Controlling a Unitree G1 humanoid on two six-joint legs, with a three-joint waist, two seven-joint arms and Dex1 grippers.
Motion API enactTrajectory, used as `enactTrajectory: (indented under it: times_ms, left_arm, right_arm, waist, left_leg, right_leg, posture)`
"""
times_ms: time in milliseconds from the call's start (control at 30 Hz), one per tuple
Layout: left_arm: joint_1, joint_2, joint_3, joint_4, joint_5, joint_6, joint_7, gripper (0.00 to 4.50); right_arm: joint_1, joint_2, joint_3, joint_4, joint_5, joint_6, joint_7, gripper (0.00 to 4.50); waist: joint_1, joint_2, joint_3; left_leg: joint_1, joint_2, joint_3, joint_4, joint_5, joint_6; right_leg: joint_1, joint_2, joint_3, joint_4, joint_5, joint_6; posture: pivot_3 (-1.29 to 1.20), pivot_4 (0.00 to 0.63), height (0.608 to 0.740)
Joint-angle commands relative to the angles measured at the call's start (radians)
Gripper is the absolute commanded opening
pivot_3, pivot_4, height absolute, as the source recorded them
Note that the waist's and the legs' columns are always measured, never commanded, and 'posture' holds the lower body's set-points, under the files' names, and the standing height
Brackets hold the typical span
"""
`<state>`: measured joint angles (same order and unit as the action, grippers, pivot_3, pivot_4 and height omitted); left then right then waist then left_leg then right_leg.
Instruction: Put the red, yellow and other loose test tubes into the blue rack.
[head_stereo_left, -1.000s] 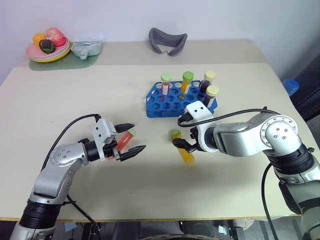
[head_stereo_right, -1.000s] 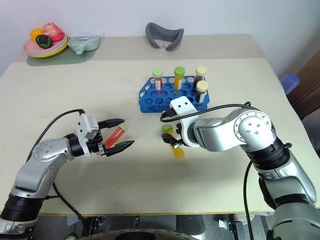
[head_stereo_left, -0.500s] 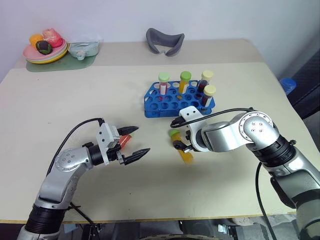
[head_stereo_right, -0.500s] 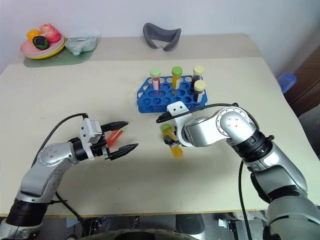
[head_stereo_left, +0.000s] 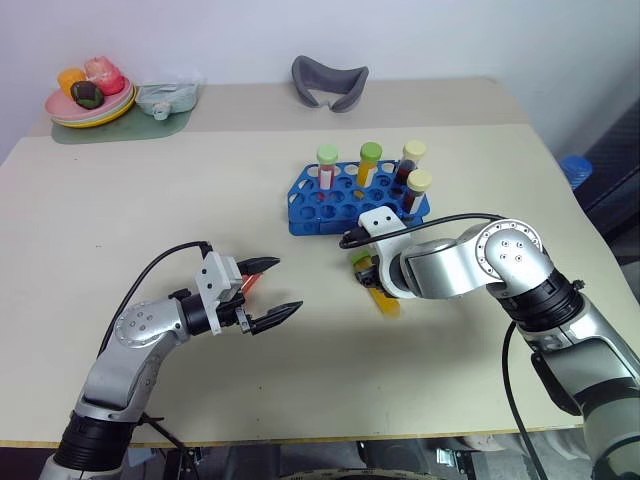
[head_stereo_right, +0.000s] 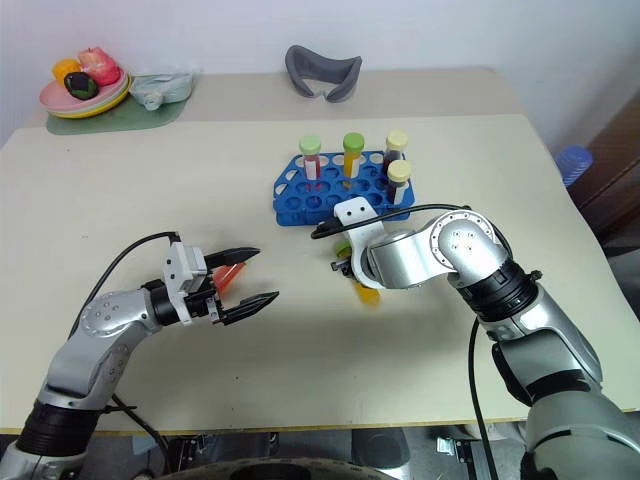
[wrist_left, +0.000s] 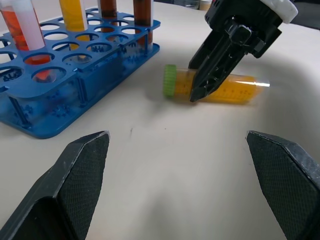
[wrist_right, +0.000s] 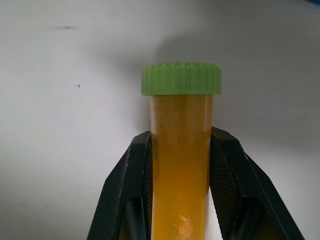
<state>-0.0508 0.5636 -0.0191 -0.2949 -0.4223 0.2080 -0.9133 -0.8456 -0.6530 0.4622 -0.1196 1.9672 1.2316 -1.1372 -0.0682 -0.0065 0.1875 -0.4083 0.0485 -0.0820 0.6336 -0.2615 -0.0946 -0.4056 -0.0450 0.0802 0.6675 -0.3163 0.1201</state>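
Head camera, either eye: your right gripper (head_stereo_left: 372, 279) is down on the table (head_stereo_left: 450, 380), its two black fingers closed on the yellow tube (head_stereo_left: 378, 290), which has a green cap and lies on its side just in front of the blue rack (head_stereo_left: 330, 205). The rack holds four upright capped tubes, three along its far side and one nearer the front at the right end. Your left gripper (head_stereo_left: 268, 291) hangs level above the table, well to the left of the rack, jaws spread wide and holding nothing. The red tube (head_stereo_left: 249, 283) lies on the table at that gripper, partly hidden behind the fingers; you cannot tell from here whether it touches them. At the far left corner a plate of toy food (head_stereo_left: 88, 98) rests on a green mat, and a grey curved object (head_stereo_left: 330, 80) lies at the far edge.

Left wrist view: your left fingers (wrist_left: 70, 190) stand far apart with bare table between them. Beyond them the right gripper pinches the yellow tube just behind its green cap, the tube lying flat beside the rack.

Right wrist view: both right fingers (wrist_right: 129, 190) press against the sides of the yellow tube below the cap, with no gap visible on either side.
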Motion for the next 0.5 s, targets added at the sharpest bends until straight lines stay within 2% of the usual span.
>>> enactTrajectory:
  times_ms: [33,100,167,233,367,500]
  left_arm:
    - [-0.006,0.002,0.008,-0.030,-0.002,-0.006,0.006,4.50]
    - [-0.003,0.003,0.013,-0.035,-0.003,-0.003,0.012,4.50]
    - [0.004,0.004,0.020,-0.039,-0.008,0.000,0.017,4.50]
    - [0.007,0.000,0.025,-0.044,-0.016,0.005,0.025,4.50]
    - [-0.026,-0.047,0.029,-0.034,-0.050,0.024,0.065,4.50]
    - [-0.068,-0.077,0.032,-0.021,-0.067,0.049,0.085,4.50]
  right_arm:
    - [-0.098,-0.038,-0.090,-0.080,0.005,-0.018,0.091,1.17]
    - [-0.110,-0.041,-0.176,-0.150,-0.058,-0.084,0.180,1.17]
    - [-0.058,-0.007,-0.280,-0.233,-0.222,-0.202,0.340,1.17]
    - [-0.011,0.001,-0.313,-0.283,-0.387,-0.268,0.455,1.17]
    - [0.123,0.014,-0.222,-0.305,-0.982,-0.623,0.775,1.17]
    - [0.238,0.115,-0.141,-0.165,-1.379,-0.907,0.896,1.17]
  waist:
    - [-0.001,0.001,0.000]
    - [0.000,0.001,0.000]
    - [0.002,0.000,0.000]
    - [0.003,0.000,0.000]
    - [0.013,0.000,0.000]
    - [0.011,0.000,0.000]
  left_leg:
    - [0.000,0.000,0.000,0.000,0.000,0.000]
    - [0.000,0.000,0.000,0.000,0.000,0.000]
    - [0.000,0.000,0.000,-0.001,0.000,0.000]
    - [0.000,0.000,-0.001,-0.002,0.000,0.000]
    - [0.000,0.000,0.000,-0.001,0.000,0.000]
    - [0.000,0.000,0.000,-0.001,0.000,0.000]
  right_leg:
    - [0.000,0.000,0.000,0.000,0.000,0.000]
    - [-0.001,0.000,0.000,0.000,0.000,0.000]
    - [-0.001,0.000,0.000,0.000,0.000,0.000]
    - [0.000,0.000,0.000,-0.002,0.000,0.000]
    - [0.000,0.000,0.000,-0.002,0.000,0.000]
    - [0.000,0.000,0.000,-0.001,0.000,0.000]
  posture:
    - [0.00,0.150,0.740]
    - [0.00,0.150,0.740]
    - [0.00,0.150,0.740]
    - [0.00,0.150,0.740]
    - [0.00,0.150,0.740]
    - [0.00,0.150,0.740]
